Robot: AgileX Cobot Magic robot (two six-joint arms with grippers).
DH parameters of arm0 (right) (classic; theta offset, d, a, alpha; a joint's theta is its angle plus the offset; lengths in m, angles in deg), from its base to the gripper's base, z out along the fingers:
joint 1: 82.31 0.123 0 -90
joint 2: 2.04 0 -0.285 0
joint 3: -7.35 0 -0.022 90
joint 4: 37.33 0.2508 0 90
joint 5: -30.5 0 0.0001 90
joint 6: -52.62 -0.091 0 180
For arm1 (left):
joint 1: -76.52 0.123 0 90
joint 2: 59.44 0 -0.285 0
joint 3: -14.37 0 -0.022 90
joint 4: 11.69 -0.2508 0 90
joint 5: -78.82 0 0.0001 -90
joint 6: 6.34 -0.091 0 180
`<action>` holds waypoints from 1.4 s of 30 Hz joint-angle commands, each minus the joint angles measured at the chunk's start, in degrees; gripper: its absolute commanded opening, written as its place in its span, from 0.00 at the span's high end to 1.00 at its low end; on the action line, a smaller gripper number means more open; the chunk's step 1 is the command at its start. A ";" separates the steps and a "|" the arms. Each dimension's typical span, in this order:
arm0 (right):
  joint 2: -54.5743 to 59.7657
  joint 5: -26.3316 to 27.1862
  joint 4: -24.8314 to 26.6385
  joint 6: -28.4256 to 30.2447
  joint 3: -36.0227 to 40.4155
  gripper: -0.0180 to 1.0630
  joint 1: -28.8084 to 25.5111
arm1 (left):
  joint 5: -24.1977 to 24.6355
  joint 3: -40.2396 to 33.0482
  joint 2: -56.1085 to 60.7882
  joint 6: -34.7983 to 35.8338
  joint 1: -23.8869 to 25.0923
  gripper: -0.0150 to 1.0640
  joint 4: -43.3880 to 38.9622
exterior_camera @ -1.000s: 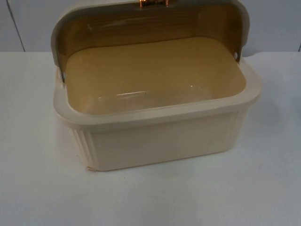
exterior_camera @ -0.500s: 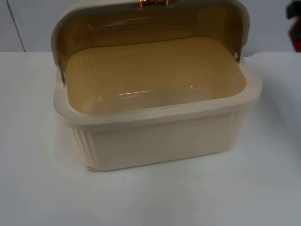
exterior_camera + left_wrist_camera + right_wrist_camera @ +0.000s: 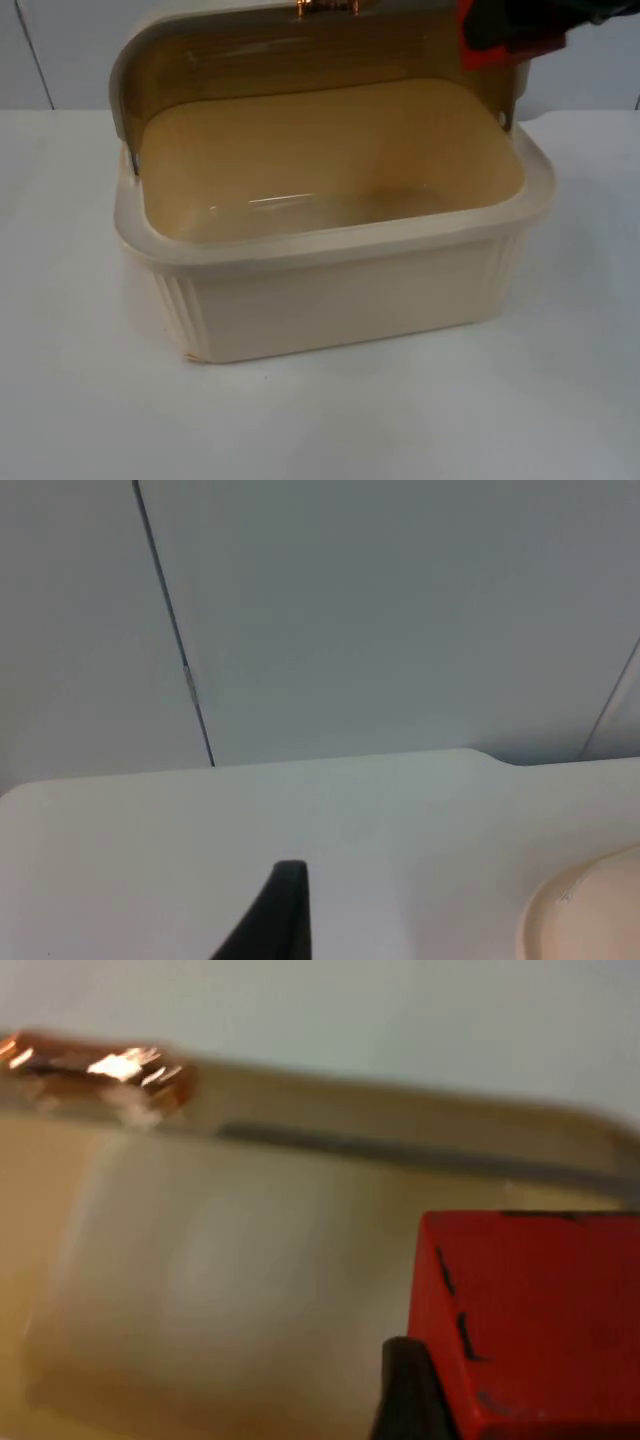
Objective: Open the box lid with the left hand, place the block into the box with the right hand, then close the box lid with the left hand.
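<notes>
A cream box (image 3: 330, 290) stands mid-table with its lid (image 3: 250, 55) swung up and back, so the yellow inside is bare. My right gripper (image 3: 525, 22) hangs above the box's back right corner, shut on a red block (image 3: 497, 45). In the right wrist view the red block (image 3: 530, 1320) sits against a black fingertip (image 3: 405, 1390), with the raised lid (image 3: 250, 1240) and its copper handle (image 3: 100, 1065) beyond. My left gripper (image 3: 285, 920) waits low over the table to the left, with a curve of the box (image 3: 590, 910) beside it.
White table top (image 3: 420, 420) spreads in front of the box and on both sides of it. The grey partition wall (image 3: 400, 610) closes off the far edge. The copper handle (image 3: 325, 8) tops the lid.
My right gripper has come in from the right edge with the red block and now hangs over the box's back right corner. The box and lid have not moved.
</notes>
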 commanded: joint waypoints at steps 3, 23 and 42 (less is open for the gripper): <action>-1.22 -1.72 -0.16 0.54 -0.44 0.98 2.00 | -0.06 0.16 0.04 0.00 0.15 0.04 -0.22; -1.87 -7.82 6.39 7.68 -0.44 0.98 8.74 | 0.30 0.16 0.04 0.00 0.15 0.04 -0.43; 3.85 6.22 0.74 9.70 -0.29 0.98 10.62 | 0.21 0.16 0.04 0.00 0.15 0.04 -0.43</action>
